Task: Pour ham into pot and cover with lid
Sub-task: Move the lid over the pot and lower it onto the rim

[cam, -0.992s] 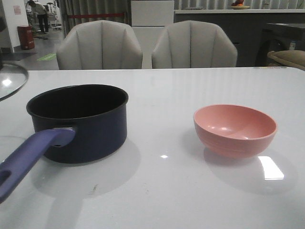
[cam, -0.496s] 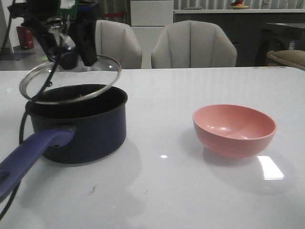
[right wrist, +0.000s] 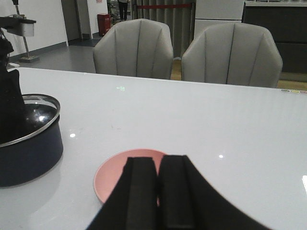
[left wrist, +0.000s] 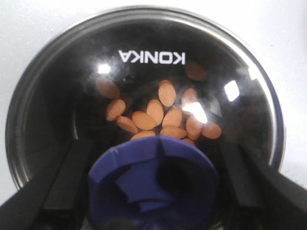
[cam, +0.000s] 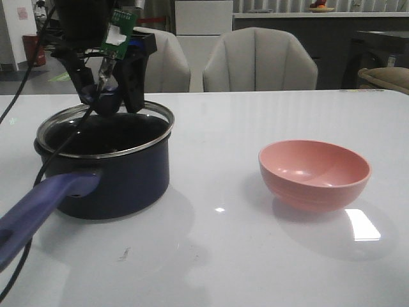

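Pot (cam: 112,185): dark navy outside, black inside, w/ lighter blue-purple handle (cam: 38,208). Lid (left wrist: 144,91): dark glass, shiny silver metal rim, white "KONKA" lettering, blue knob (left wrist: 153,184). Ham (left wrist: 160,115): orange slices seen thru the glass. Bowl (cam: 314,174): salmon pink in & out. Left gripper (cam: 108,96): black, w/ a green circuit board above. Right gripper (right wrist: 156,191): black fingers. Table (cam: 255,256): pale grey-white, glossy. Chairs (cam: 259,61): light grey, vertical seam lines.

bright, mostly sharp frames (tabletop glare)
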Robot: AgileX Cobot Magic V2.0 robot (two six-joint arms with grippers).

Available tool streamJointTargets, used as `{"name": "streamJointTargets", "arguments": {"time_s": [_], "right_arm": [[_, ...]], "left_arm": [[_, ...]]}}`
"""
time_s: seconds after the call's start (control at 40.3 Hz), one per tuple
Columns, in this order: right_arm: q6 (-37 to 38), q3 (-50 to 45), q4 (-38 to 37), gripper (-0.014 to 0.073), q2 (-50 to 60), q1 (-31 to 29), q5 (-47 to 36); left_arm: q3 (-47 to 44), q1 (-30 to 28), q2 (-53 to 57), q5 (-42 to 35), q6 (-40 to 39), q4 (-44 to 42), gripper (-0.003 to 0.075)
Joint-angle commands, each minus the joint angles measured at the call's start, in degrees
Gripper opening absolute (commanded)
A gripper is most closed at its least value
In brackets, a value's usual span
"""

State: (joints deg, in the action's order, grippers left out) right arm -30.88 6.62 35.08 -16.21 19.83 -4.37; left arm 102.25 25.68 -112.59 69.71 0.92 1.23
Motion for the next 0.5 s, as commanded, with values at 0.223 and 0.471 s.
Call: {"name": "streamJointTargets", "arguments": {"time_s": [0.223,0.471], "right_arm": [[-0.29,1.74,-0.09,0.0149,-0.38,0.07,-3.54],[-0.29,1.74,-0.09,0.0149,-0.38,0.07,-3.54]], "left_arm": [[1.91,0.47,2.85,-0.21,-0.14,-0.87,0.0262],[1.91,-0.03,1.24,-0.45,-0.23,-0.78,0.0346]]}}
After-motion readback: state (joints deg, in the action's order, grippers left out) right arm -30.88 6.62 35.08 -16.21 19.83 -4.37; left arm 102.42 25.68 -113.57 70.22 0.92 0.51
